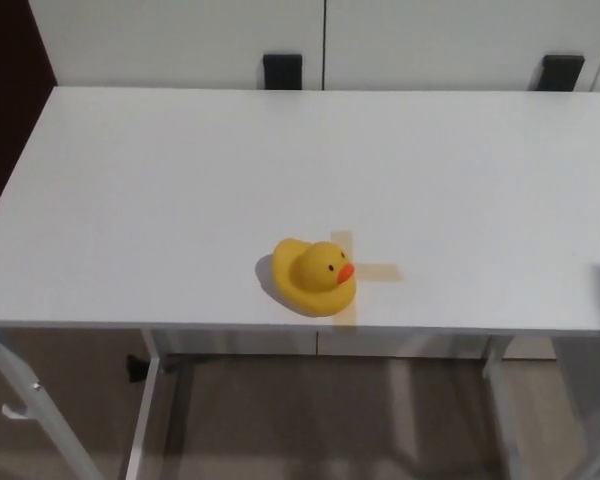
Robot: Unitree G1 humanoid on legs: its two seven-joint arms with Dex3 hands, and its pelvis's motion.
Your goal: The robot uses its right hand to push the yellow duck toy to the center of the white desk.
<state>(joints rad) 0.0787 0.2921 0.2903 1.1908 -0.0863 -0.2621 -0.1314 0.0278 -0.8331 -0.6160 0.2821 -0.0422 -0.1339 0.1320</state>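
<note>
Squat and glossy, the yellow duck toy [314, 277] sat on the white desk [160, 190], orange beak at three o'clock, touching the tape cross [365, 270]; neither hand showed, so their fingers' state couldn't be told.

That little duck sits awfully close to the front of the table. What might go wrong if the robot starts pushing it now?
Two risks stand out. The yellow duck toy rests near the front edge of the white desk, so a push angled the wrong way might tip it onto the floor. It is also rounded, so a nudge may spin or roll it off course instead of sliding it straight. It already lies against the tape cross. Neither robot hand is in view, so the approach cannot be judged.
</note>
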